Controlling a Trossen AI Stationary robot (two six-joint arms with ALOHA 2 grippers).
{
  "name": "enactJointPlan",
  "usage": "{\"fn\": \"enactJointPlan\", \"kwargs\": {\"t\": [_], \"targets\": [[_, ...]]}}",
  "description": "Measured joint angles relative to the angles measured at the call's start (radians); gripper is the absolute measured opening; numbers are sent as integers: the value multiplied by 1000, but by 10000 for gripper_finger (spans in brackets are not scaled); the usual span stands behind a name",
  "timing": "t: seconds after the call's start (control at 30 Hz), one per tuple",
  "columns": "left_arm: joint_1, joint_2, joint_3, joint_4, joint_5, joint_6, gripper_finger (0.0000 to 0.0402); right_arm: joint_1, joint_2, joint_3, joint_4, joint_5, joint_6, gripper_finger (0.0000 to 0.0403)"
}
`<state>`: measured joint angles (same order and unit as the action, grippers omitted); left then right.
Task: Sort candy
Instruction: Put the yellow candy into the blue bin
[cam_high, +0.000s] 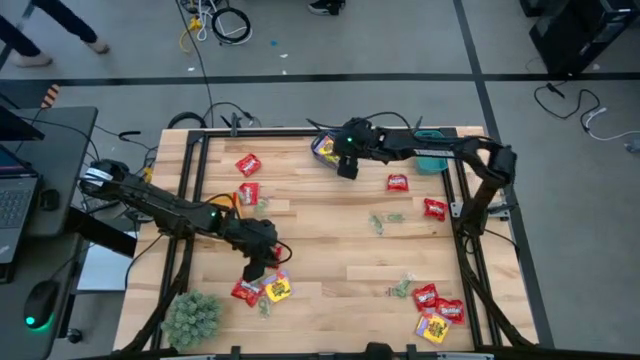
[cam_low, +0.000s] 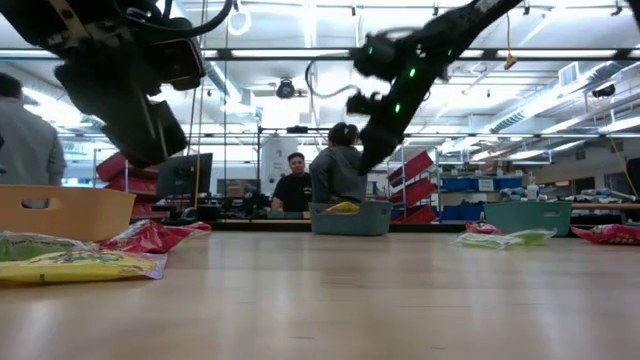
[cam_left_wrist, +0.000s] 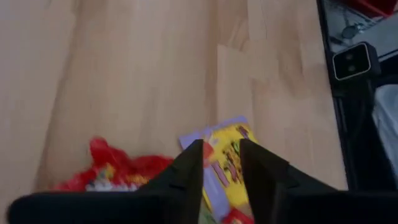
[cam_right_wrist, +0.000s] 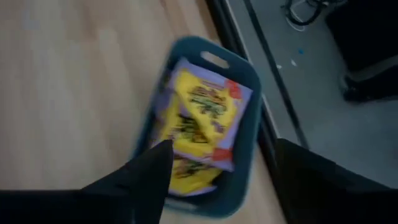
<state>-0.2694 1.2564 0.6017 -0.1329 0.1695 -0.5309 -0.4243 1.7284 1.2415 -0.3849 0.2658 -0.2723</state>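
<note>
Candy lies scattered on the wooden table: red packets (cam_high: 248, 164), yellow packets and small pale green pieces (cam_high: 380, 221). My left gripper (cam_high: 252, 270) hangs open just above a yellow packet with a purple edge (cam_left_wrist: 225, 163), which lies flat beside a red packet (cam_left_wrist: 118, 172) near the table's front left. My right gripper (cam_right_wrist: 224, 180) stands wide open over a teal bin (cam_right_wrist: 244, 67) at the far edge. Yellow packets (cam_right_wrist: 199, 118) lie inside that bin. Nothing is between the fingers of either gripper.
A second teal bin (cam_high: 432, 158) sits at the far right. A green fuzzy plant ball (cam_high: 192, 316) stands at the near left corner. More red and yellow packets (cam_high: 438, 310) cluster near the front right. The low view shows a tan bin (cam_low: 60, 212) and people beyond the table.
</note>
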Motion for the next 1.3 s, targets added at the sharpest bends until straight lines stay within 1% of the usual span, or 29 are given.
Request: {"fn": "enactJointPlan", "kwargs": {"t": [0.13,0.3,0.5,0.67,0.77,0.87,1.07,1.2,1.3], "targets": [[-21,0,31,-74,33,-54,164,55,-74,0,-53,-36,73,288],[-69,1,32,-83,26,-86,211,125,-109,0,-58,-39,106,289],[-118,47,32,-67,-46,-135,251,182,-110,0,-57,-31,146,284],[-132,139,32,-19,-54,-146,273,221,-110,0,-58,-24,165,286],[-132,187,32,13,-71,-161,282,243,-110,0,-58,-22,165,288],[-132,237,32,61,-77,-184,287,261,-110,0,-60,8,159,288],[-132,317,36,124,-76,-214,289,272,-110,0,-68,25,140,288],[-141,344,59,114,-86,-207,278,272,-110,0,-72,25,121,284],[-164,366,75,112,-127,-204,258,272,-110,0,-73,25,114,278]]}}
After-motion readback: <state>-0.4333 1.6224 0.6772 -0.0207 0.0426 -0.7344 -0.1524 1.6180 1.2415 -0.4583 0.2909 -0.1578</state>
